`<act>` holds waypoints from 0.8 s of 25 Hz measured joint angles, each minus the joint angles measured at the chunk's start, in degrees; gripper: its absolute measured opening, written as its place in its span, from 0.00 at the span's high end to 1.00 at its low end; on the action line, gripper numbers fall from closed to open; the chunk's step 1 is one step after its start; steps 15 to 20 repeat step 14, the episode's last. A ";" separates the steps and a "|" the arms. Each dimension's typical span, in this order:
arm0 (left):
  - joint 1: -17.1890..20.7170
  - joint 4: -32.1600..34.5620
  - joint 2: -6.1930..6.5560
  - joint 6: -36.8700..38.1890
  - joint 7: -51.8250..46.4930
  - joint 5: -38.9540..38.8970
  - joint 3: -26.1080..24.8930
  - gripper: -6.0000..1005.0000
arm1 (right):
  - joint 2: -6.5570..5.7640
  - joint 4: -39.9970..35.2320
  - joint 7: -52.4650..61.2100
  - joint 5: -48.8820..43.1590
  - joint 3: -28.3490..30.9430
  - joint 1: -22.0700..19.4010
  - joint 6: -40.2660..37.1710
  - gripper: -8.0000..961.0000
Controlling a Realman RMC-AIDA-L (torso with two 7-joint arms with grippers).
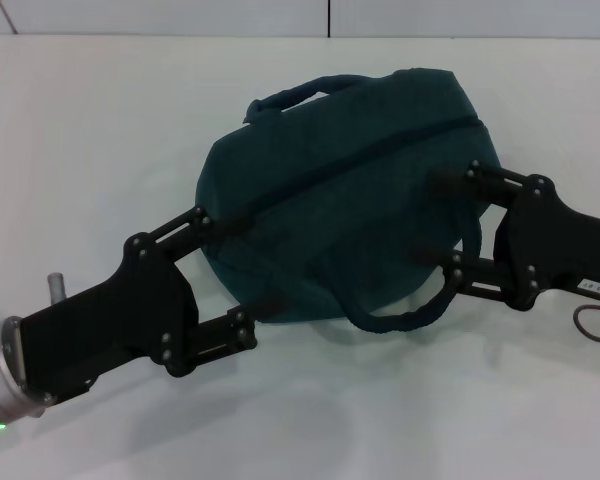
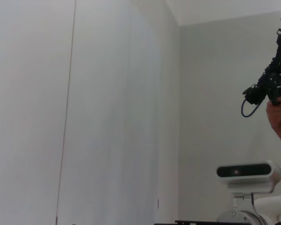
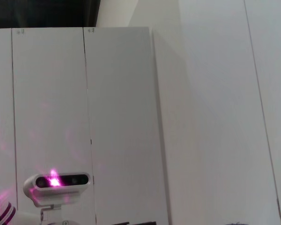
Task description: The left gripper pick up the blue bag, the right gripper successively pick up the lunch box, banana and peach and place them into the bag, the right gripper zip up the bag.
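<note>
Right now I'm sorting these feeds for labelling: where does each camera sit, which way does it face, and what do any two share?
Head view: on the head, looking down at the blue bag on the white table; left gripper and right gripper flank it, fingers spread.
Left wrist view: faces up at walls and the robot's head camera.
Right wrist view: likewise, wall panels and the head camera.
Shared: both wrist views show that camera.

One blue bag [image 1: 340,200] with two looped handles, two black pincers, left pincer [image 1: 242,280], right pincer [image 1: 432,218], one white worktop [image 1: 100,140]
</note>
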 joint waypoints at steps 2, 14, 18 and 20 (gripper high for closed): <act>0.01 0.07 0.05 0.00 0.01 0.02 0.01 0.23 | 0.02 0.00 -0.01 -0.35 -0.09 -0.09 -0.05 0.23; 0.02 0.31 0.36 0.06 0.30 0.63 0.04 0.23 | 0.05 -0.33 0.12 -2.80 -0.15 0.52 -0.23 0.23; 0.02 0.31 0.36 0.06 0.30 0.63 0.04 0.23 | 0.05 -0.33 0.12 -2.80 -0.15 0.52 -0.23 0.23; 0.02 0.31 0.36 0.06 0.30 0.63 0.04 0.23 | 0.05 -0.33 0.12 -2.80 -0.15 0.52 -0.23 0.23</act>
